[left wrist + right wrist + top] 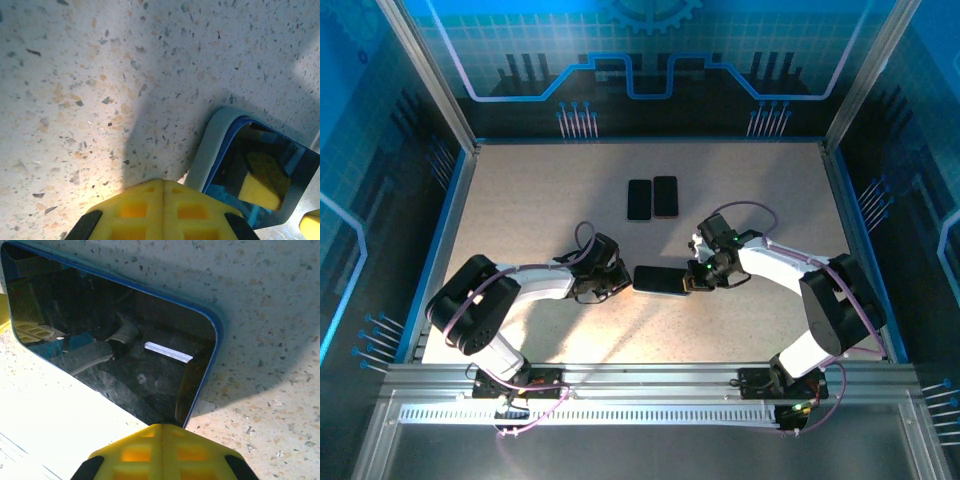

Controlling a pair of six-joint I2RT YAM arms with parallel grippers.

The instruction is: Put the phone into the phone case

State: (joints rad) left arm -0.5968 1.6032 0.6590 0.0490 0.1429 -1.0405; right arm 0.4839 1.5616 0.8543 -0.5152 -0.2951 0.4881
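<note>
Two grippers, one phone (660,280): where does it lie?

Mid-table (520,200), flat, screen up, between the pair. At its left end a grey case (212,150) rim wraps the blue edge. Whether it is seated all round I cannot tell.

And the fingers?

The left gripper (162,202) has its yellow pads pressed together on nothing, just beside that cased corner. The right gripper (162,442) is likewise clenched and empty, at a corner of the phone's other end.

How will it handle?

I judge it a stiff, fairly light slab, with a slick glass face that scratches easily. The case looks softer, with a lip that should give. Pinch across the long edges, or press closed tips down near the corners, not mid-screen.

Any writing?

None readable. The screen is dark and mirrors a yellow finger. The dark slabs (639,199) lying side by side farther back show no marks either.
</note>
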